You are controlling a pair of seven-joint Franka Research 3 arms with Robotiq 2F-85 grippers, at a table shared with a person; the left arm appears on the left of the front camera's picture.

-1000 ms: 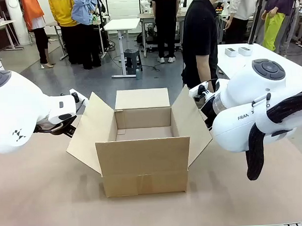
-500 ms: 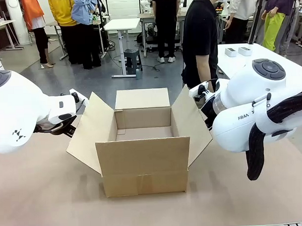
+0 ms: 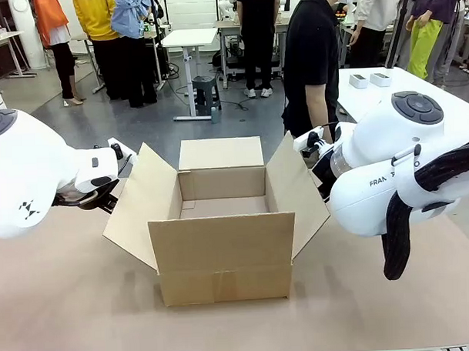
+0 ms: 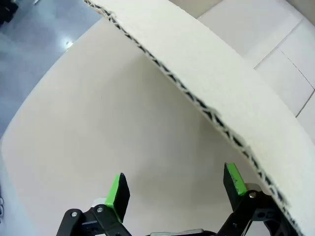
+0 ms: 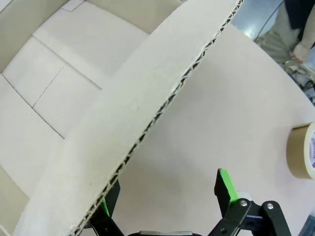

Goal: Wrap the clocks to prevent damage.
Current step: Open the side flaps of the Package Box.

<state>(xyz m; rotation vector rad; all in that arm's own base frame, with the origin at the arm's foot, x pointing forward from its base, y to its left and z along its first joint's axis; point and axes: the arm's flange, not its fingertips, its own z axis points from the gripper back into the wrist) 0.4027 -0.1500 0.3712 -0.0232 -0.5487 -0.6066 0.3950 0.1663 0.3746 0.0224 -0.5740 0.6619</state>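
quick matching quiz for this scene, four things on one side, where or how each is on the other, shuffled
1 cardboard box
2 tape roll
3 left claw
4 person in black

a at the far side of the table
b jaws open, beside a box flap
c flaps spread, mid-table
d on the table, outside the box

Pairs: 1-c, 2-d, 3-b, 4-a
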